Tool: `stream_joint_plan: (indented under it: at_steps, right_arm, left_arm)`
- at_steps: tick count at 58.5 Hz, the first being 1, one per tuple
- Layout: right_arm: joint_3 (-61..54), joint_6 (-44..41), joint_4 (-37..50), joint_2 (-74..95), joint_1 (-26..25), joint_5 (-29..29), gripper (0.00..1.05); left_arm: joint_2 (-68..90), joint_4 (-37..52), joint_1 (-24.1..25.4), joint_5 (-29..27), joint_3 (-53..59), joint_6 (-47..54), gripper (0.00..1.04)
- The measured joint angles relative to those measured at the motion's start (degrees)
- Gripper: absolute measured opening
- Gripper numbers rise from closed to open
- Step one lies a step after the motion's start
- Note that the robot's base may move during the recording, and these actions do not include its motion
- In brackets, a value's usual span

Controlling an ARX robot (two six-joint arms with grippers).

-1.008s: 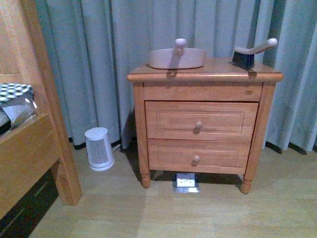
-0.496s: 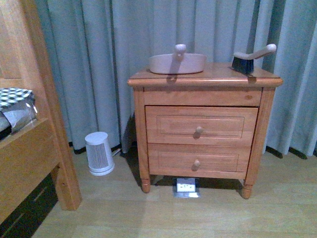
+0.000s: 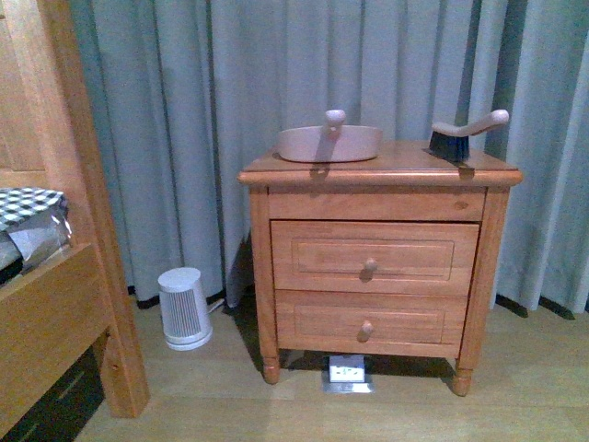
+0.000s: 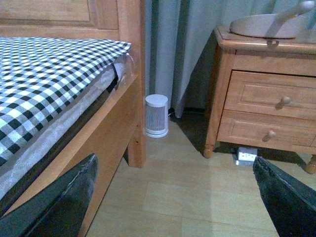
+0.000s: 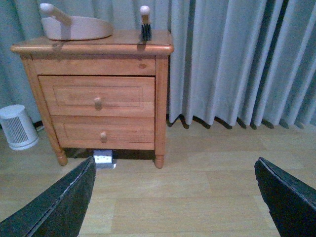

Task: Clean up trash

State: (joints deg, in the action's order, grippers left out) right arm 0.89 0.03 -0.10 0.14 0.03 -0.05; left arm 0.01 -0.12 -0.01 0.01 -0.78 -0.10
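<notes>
No trash shows in any view. A pale pink dustpan [image 3: 329, 143] and a dark-bristled brush [image 3: 465, 133] lie on top of a wooden nightstand [image 3: 377, 258] with two drawers. Neither arm appears in the front view. In the left wrist view my left gripper [image 4: 173, 207] is open over bare floor, between the bed and the nightstand, with the dustpan [image 4: 266, 24] far ahead. My right gripper [image 5: 175, 202] is open too, over bare floor in front of the nightstand; the dustpan [image 5: 76, 27] and brush [image 5: 145, 24] show beyond it. Nothing lies between either pair of fingers.
A wooden bed [image 3: 55, 304] with a checked cover [image 4: 49, 74] stands on the left. A small white ribbed cylinder [image 3: 184, 308] sits on the floor by the grey curtain [image 3: 184, 138]. A white floor socket [image 3: 348, 373] lies under the nightstand. Light wooden flooring [image 5: 207, 197] stretches to the right.
The nightstand, the white cylinder and the bed have slid lower in the front view, so the camera's aim has risen. Nothing on the nightstand has moved.
</notes>
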Motion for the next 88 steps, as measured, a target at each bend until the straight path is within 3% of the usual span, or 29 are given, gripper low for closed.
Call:
stream_joint_plan:
  at_steps: [88]
  right_arm:
    - [0.0,0.0,0.0,0.0,0.0,0.2,0.97]
  left_arm:
    - [0.0,0.0,0.0,0.1,0.0,0.0,0.97]
